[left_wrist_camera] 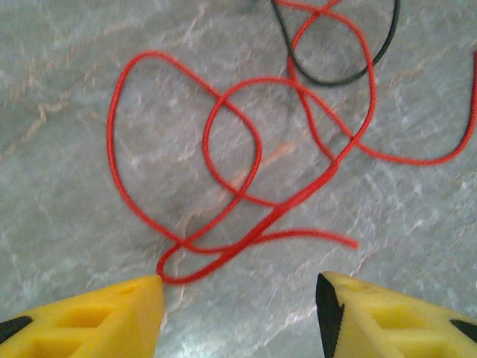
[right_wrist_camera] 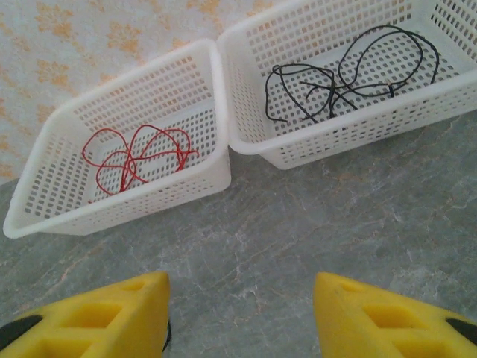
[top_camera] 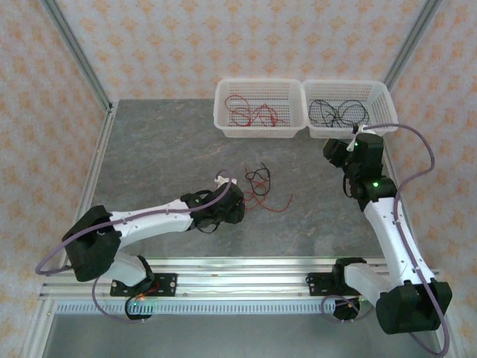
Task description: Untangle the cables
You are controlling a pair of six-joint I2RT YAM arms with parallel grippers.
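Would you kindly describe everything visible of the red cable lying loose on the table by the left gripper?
The red cable is a thin, flexible strand lying flat on the grey marbled table in several overlapping loops, two free ends visible. A black cable crosses its far loop. Its near bend lies at a fingertip of the open left gripper; contact is unclear.

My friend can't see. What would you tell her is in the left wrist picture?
A thin red cable lies in loose, crossing loops on a grey marbled table, with a black cable crossing it at the top. At the bottom, the two yellow fingers of the left tool stand apart with nothing between them.
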